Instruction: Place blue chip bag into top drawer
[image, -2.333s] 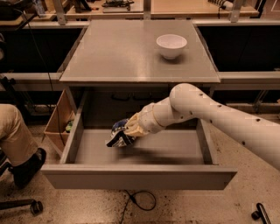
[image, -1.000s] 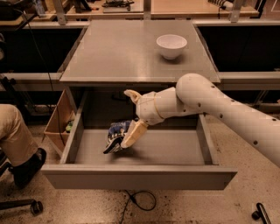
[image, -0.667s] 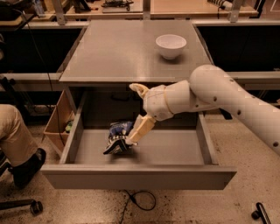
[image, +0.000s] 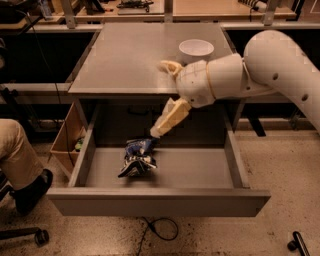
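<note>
The blue chip bag (image: 137, 157) lies wrinkled on the floor of the open top drawer (image: 160, 202), left of its middle, with nothing holding it. My gripper (image: 158, 99) is open and empty. It hangs above the drawer at the level of the cabinet's front edge, up and to the right of the bag. Its lower finger (image: 169, 119) points down toward the bag and stops a little short of it. Its upper finger (image: 169, 65) sits over the cabinet top. My white arm (image: 270, 65) comes in from the right.
A white bowl (image: 196, 49) stands on the grey cabinet top (image: 125, 55) at the back right, just behind my wrist. A person's leg (image: 17, 150) and a cardboard box (image: 67, 137) are left of the drawer. A cable (image: 160, 230) lies on the floor in front.
My gripper has let go of the blue chip bag and risen up and right out of the drawer. The bag stays on the drawer floor.
</note>
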